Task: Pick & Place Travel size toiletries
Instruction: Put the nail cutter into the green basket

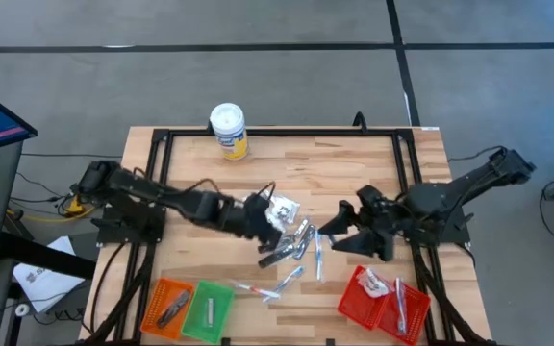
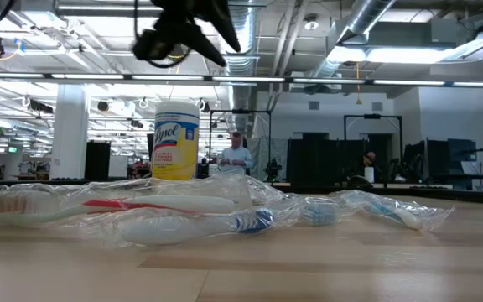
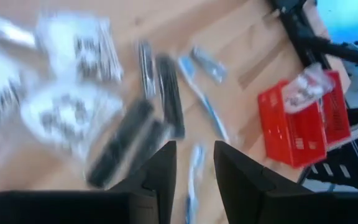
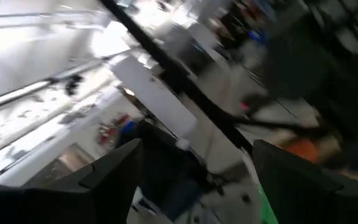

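White square sachets with black marks [image 1: 279,210], slim silvery wrapped sticks [image 1: 301,237] and dark narrow pieces [image 1: 279,255] lie heaped at the middle of the pale wooden surface [image 1: 354,173], with clear-wrapped toothbrushes [image 1: 277,285] nearer its front edge. Over the heap's left side hangs the left gripper [image 3: 193,171], jaws narrowly parted with nothing visibly between them. Right of the pile, the right gripper [image 1: 339,223] hovers with jaws spread wide and empty. A red mesh basket [image 1: 354,298] holding a few items sits front right, orange [image 1: 169,306] and green baskets [image 1: 208,308] front left, a white-lidded yellow canister [image 1: 229,130] at the back.
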Action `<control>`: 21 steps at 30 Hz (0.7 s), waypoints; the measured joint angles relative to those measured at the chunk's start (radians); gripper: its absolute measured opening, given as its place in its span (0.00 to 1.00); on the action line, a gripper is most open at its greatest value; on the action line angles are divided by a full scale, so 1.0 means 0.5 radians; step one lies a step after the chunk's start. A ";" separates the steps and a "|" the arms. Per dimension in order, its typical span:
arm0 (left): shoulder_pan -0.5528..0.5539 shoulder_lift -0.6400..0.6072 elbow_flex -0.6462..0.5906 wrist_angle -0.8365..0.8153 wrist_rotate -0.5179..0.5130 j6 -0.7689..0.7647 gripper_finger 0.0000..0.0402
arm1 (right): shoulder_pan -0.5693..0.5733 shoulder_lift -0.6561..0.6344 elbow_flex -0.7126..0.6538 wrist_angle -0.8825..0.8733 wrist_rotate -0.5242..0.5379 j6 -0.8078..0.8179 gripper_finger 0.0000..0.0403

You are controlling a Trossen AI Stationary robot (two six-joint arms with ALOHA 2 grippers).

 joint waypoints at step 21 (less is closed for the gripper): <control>0.496 0.002 0.000 0.314 0.266 0.856 0.25 | -0.338 0.005 0.000 -1.563 -0.299 0.695 0.74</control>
